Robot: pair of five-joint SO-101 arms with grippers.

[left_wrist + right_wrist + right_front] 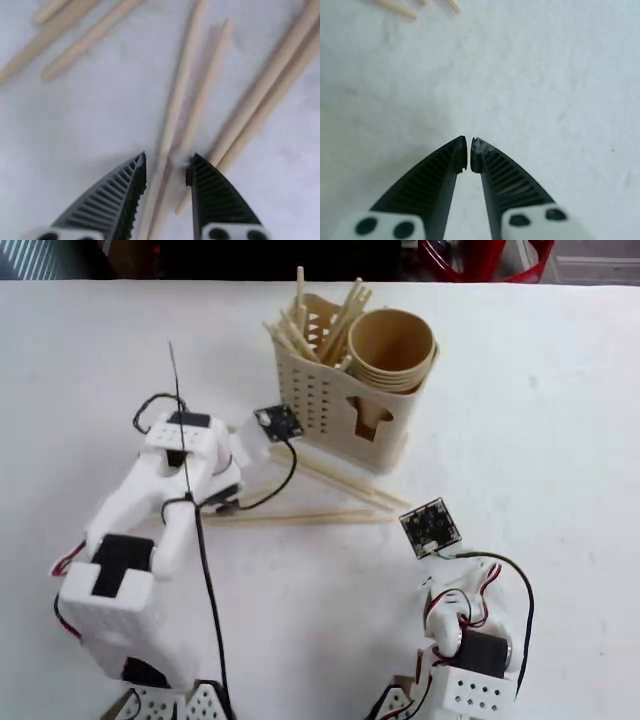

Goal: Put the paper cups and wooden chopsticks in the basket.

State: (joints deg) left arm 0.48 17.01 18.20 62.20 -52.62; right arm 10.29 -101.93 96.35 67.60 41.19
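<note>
The tabletop was white. The basket was cream, with rows of small holes. The paper cups were light brown and the chopsticks pale wood. The left end effector and the right end effector were black with fine ribs. The arms were white, with black cables.

one basket is standing on one table. inside it one stack of paper cups is nesting, showing several rims, the exact count unclear, and roughly eight wooden chopsticks are sticking up. at least six loose chopsticks are lying on the table. two arms are sitting there, the left arm and the right arm.
</note>
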